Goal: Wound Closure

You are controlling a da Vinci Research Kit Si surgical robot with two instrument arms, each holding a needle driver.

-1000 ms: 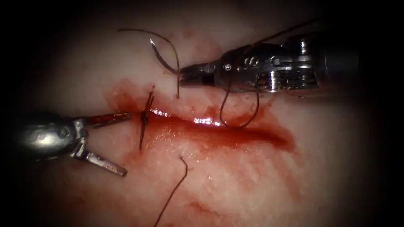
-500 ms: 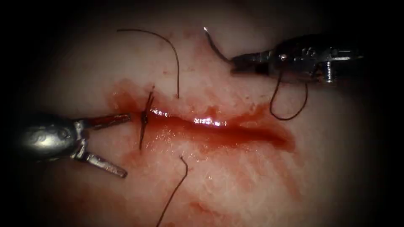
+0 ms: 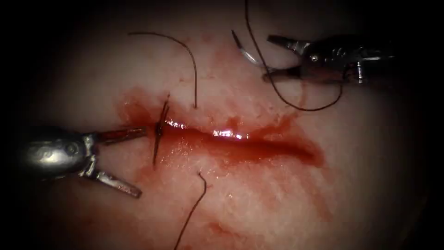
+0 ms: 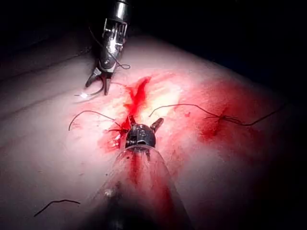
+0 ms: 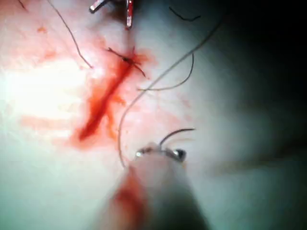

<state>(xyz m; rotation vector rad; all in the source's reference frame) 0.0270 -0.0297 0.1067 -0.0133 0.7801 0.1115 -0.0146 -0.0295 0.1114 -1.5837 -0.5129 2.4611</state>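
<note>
I have the right tool (image 3: 273, 58) spread wide, holding nothing; the needle (image 3: 245, 51) lies free on the tissue (image 3: 277, 194) just beside it, beyond the cut (image 3: 240, 141). My left tool (image 3: 134, 159) gapes empty by the knot (image 3: 158, 130), ready to assist.

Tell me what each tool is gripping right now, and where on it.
Neither grips anything. The right tool is open, the needle lying free on the tissue by its lower jaw. The left tool is open, empty.

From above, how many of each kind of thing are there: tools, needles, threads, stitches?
Tools: 2, left tool and right tool, fingers open, holding nothing.
Needle: 1, lying loose above the cut, toward its right.
Thread strands: 3.
Stitch: 1, across the cut.
Total: 7.
</note>
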